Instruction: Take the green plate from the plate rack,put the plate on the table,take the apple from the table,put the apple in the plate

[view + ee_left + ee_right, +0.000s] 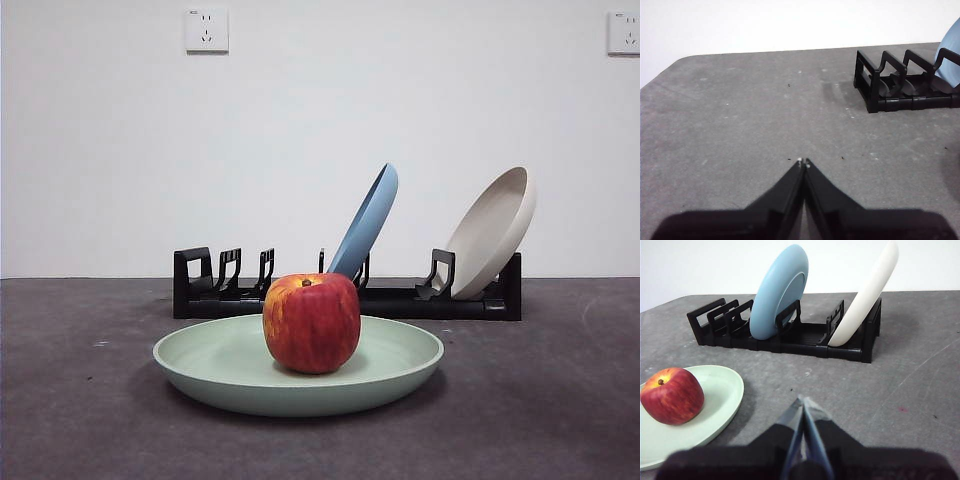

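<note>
The green plate (220, 368) lies flat on the dark grey table (80, 420), in front of the black plate rack (400, 300). The red apple (311, 322) stands upright in the middle of the plate; the right wrist view shows the apple (671, 396) on the plate (720, 395) too. My right gripper (803, 401) is shut and empty, hovering over bare table beside the plate. My left gripper (803, 162) is also shut and empty, over bare table off the rack's end (875, 90). Neither arm shows in the front view.
A blue plate (368, 218) leans in the rack's middle slots and a beige plate (492, 230) leans at its right end. A white wall with two sockets (206, 30) stands behind the table. The table's rounded far corner (675, 62) shows in the left wrist view.
</note>
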